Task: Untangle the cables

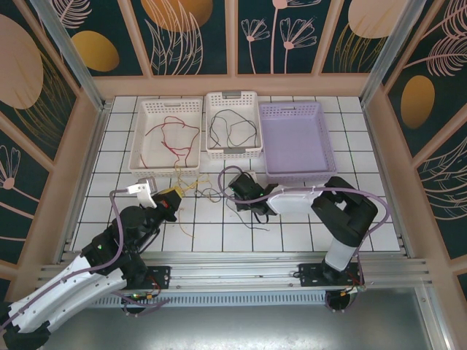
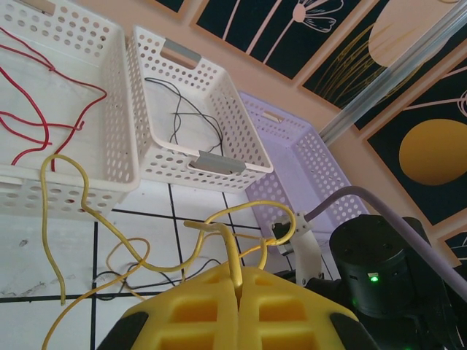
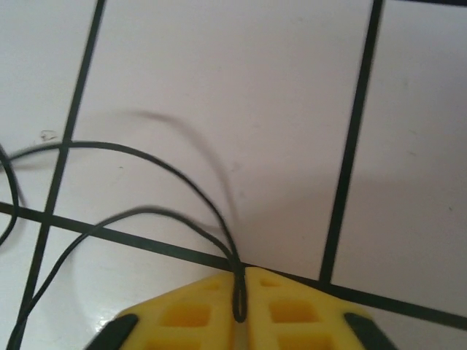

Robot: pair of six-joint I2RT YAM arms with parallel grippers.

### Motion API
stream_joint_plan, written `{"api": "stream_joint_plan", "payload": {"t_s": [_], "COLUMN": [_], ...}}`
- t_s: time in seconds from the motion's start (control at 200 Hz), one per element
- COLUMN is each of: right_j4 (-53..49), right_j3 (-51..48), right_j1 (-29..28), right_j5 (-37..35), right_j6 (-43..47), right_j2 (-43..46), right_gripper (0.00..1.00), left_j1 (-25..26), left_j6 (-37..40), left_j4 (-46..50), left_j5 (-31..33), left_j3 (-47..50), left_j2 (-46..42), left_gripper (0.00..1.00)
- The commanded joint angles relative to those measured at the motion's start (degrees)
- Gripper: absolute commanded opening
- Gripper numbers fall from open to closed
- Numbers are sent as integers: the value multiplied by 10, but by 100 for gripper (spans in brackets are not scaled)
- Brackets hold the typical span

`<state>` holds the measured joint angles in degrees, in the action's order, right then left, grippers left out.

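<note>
White tiled table (image 3: 219, 65): left pincer (image 2: 237, 284) clenched on yellow cable (image 2: 233, 255), right pincer (image 3: 239, 295) clenched on black cable (image 3: 102, 143).

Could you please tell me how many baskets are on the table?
3, in a row at the far side: the left white basket with red cable, the middle white basket with black cable, the purple basket on the right.

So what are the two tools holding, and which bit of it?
The left tool pinches the yellow cable at a bend partway along; the right tool pinches the black cable where two strands come together.
</note>
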<state>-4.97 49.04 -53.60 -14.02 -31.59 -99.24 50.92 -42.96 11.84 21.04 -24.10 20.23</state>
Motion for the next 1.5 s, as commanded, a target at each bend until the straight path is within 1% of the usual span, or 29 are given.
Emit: {"api": "stream_joint_plan", "payload": {"t_s": [0.0, 0.01, 0.25, 0.5, 0.596, 0.661, 0.826, 0.931, 1.076, 1.111, 1.131, 1.171, 1.296, 1.496], "right_j4": [14, 14, 41, 70, 60, 43, -25, -73, -130, -140, -145, -154, -183, -232], "right_j3": [-5, -5, -22, -38, -32, -21, 21, 55, 103, 113, 119, 130, 170, 247], "right_j1": [-6, -6, 4, 19, 33, 44, 93, 148, 217, 219, 238, 253, 280, 292], "right_j5": [69, 68, 60, 68, 73, 64, 31, 13, -4, -6, -7, -9, -21, -75], "right_j6": [5, 6, 21, 35, 37, 42, 59, 73, 98, 103, 105, 110, 124, 154], "right_j2": [-32, -30, 44, 180, 229, 263, 355, 408, 456, 465, 469, 479, 500, 514], "right_gripper": [1, 0, 0, 0, 0, 0, 0, 0, 0, 0, 0, 0, 0, 0], "left_j1": [-3, -3, -2, -2, -2, -2, -3, -2, -2, -3, -3, -3, -2, -3], "left_j6": [1, 1, 2, 1, 2, 2, 7, 8, 3, 2, 2, 1, 4, 18], "left_j4": [6, 7, 21, 22, 23, 24, 40, 59, 90, 98, 101, 108, 138, 195], "left_j5": [10, 9, 15, 15, 17, 17, 22, 31, 52, 57, 60, 65, 86, 129], "left_j3": [3, 3, -1, 2, 2, 2, -4, -12, -28, -33, -37, -43, -76, -131], "left_j2": [-10, -10, -23, -25, -25, -24, -25, -27, -38, -40, -41, -42, -36, -12], "left_gripper": [0, 0, 0, 0, 0, 0, 0, 0, 0, 0, 0, 0, 0, 0]}}
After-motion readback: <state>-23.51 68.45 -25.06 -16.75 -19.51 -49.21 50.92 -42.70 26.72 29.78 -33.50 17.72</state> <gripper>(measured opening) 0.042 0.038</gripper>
